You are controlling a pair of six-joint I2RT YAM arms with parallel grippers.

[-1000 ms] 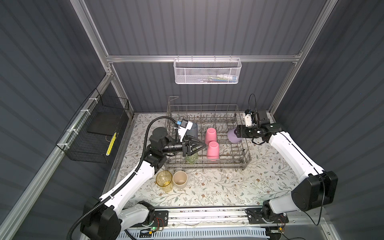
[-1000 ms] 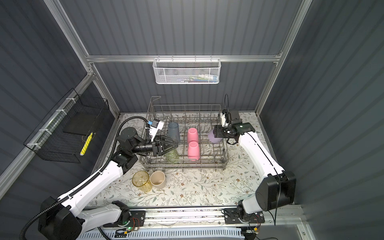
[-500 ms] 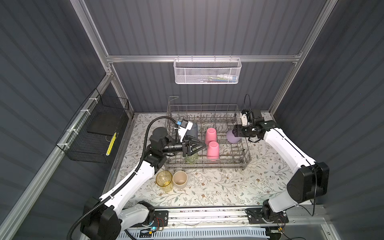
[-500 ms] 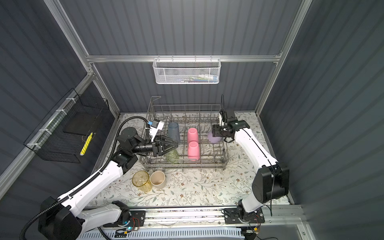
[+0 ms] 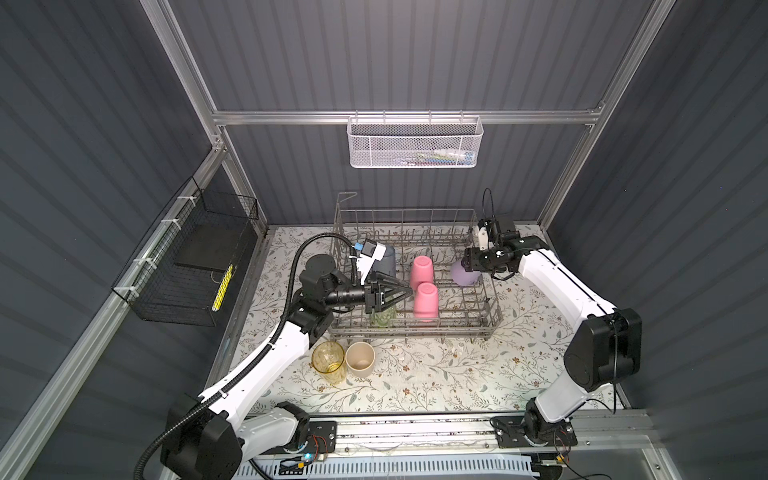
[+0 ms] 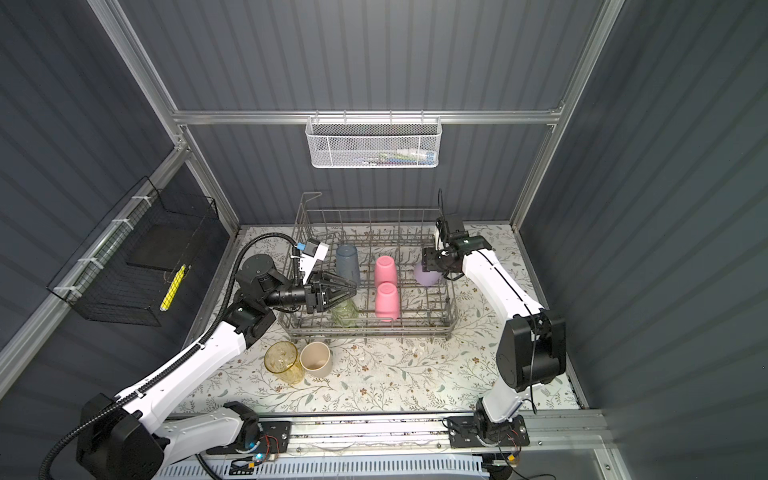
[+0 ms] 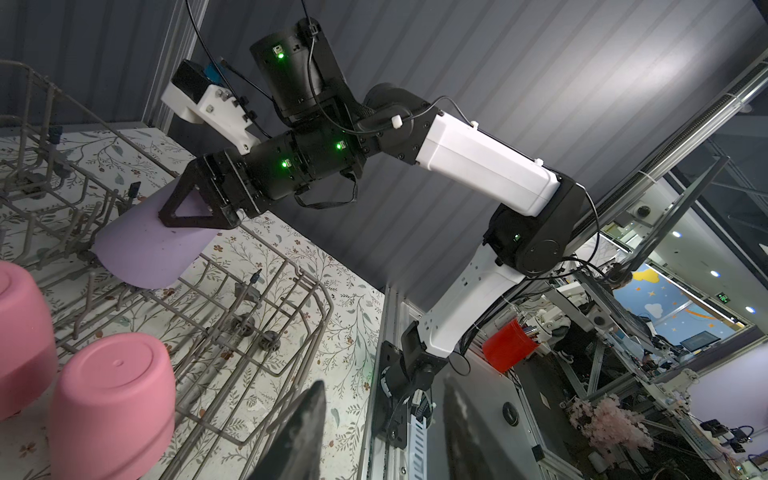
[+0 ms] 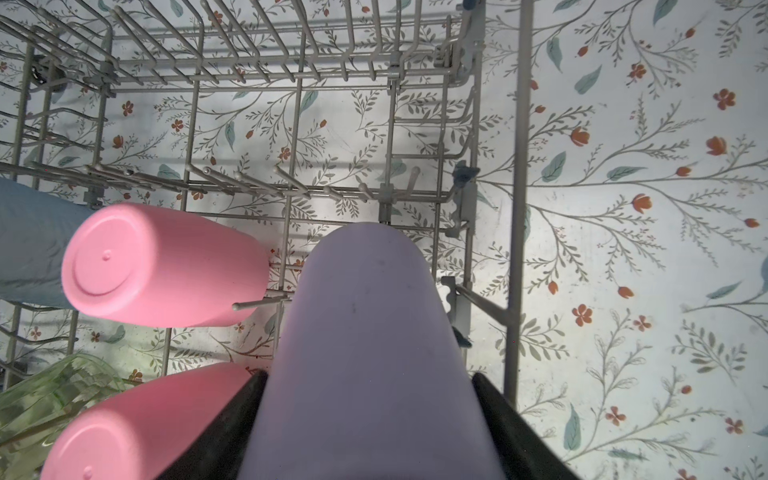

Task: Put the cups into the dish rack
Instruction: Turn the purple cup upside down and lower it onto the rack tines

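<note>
The grey wire dish rack [image 5: 415, 328] [image 6: 365, 328] stands at the back of the table. My right gripper [image 5: 467, 266] [image 8: 368, 374] is shut on a lavender cup [image 5: 463, 274] [image 8: 365, 332], held tilted with its mouth down over the tines at the rack's right end. Two pink cups [image 5: 422, 266] [image 5: 426, 301], a blue-grey cup [image 5: 388, 259] and a clear green cup [image 5: 382, 316] sit upside down in the rack. My left gripper [image 5: 409, 289] [image 7: 382, 384] hovers open and empty above the green cup. A yellow cup [image 5: 328, 365] and a beige cup [image 5: 360, 359] stand upright in front of the rack.
A white mesh basket [image 5: 415, 143] hangs on the back wall and a black wire basket [image 5: 187, 270] on the left wall. The floral tabletop [image 5: 457, 374] stretches in front of the rack. The arm bases sit on a rail at the near edge.
My right arm has swung inward, carrying the lavender cup slightly left into the rack's right end. My left gripper has barely moved.
</note>
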